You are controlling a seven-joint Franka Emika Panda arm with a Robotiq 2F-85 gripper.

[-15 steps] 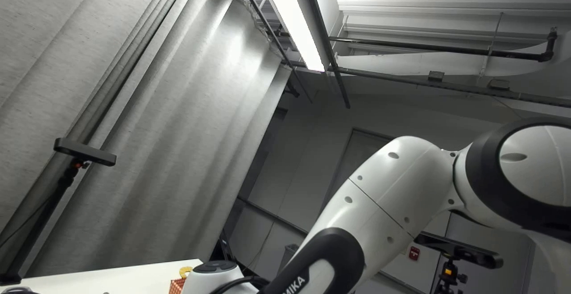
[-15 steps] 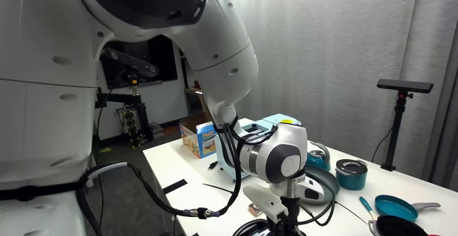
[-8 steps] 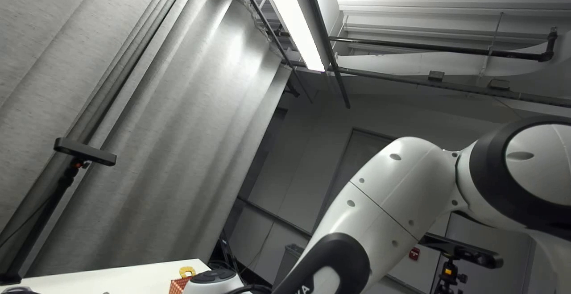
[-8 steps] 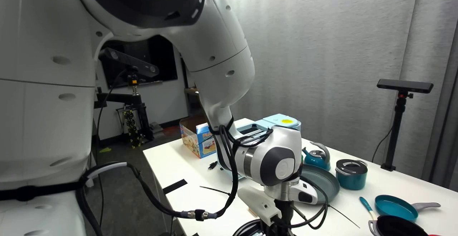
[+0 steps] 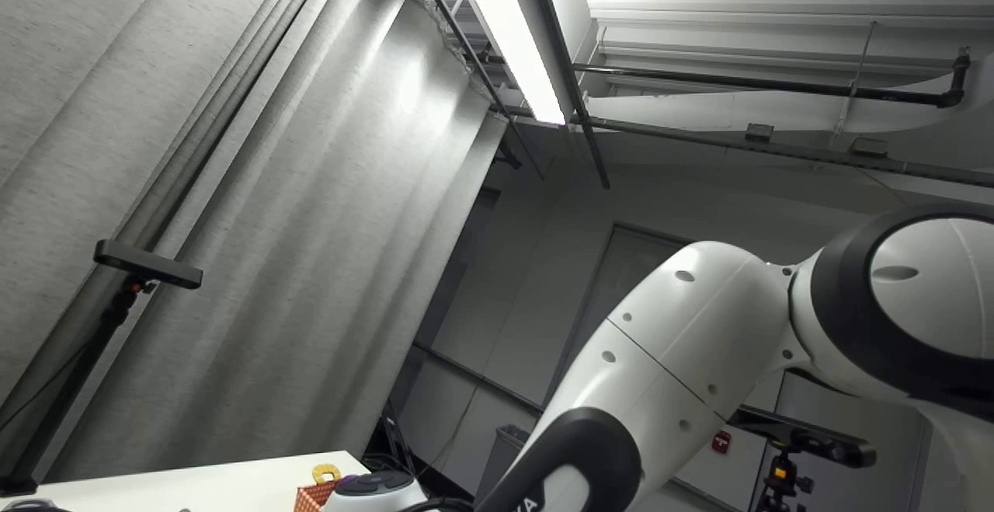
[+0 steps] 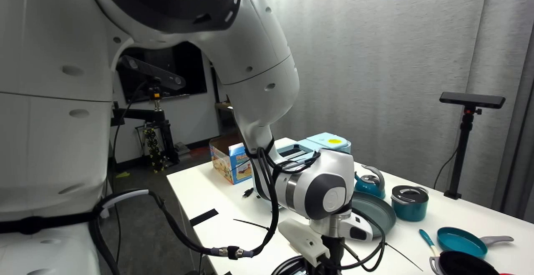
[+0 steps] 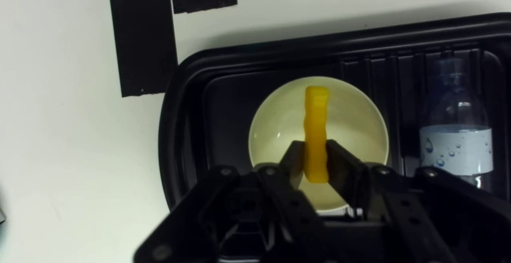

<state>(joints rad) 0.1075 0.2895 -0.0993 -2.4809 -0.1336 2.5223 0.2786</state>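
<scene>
I have my end effector (image 7: 316, 157) narrowed onto a slim yellow piece (image 7: 316, 115), pressing both its long sides nearer one end. That suits its shape, I think: it is thin from side to side, so the longer part can jut forward, clear of me. Held off-centre like that, it might pivot if my squeeze were weak. In the wrist view it shows across a cream bowl (image 7: 275, 115), above it as far as I judge, though I cannot tell whether it touches the inside. The bowl sits mostly over the smooth end of a black tray (image 7: 171, 127), where a flat floor presumably keeps it level. A bottle (image 7: 455, 147) lies at the ribbed end, its length along the ribs (which, I suspect, help stop it rolling). Black tape (image 7: 143, 35) is stuck to the white bench (image 7: 72, 135) beside the tray, perhaps as a position mark. In an exterior view, my cables (image 6: 274, 202) are strapped to the arm (image 6: 267, 79), probably to keep them from snagging, and a lidded pot (image 6: 411, 210) stands well apart from me.
</scene>
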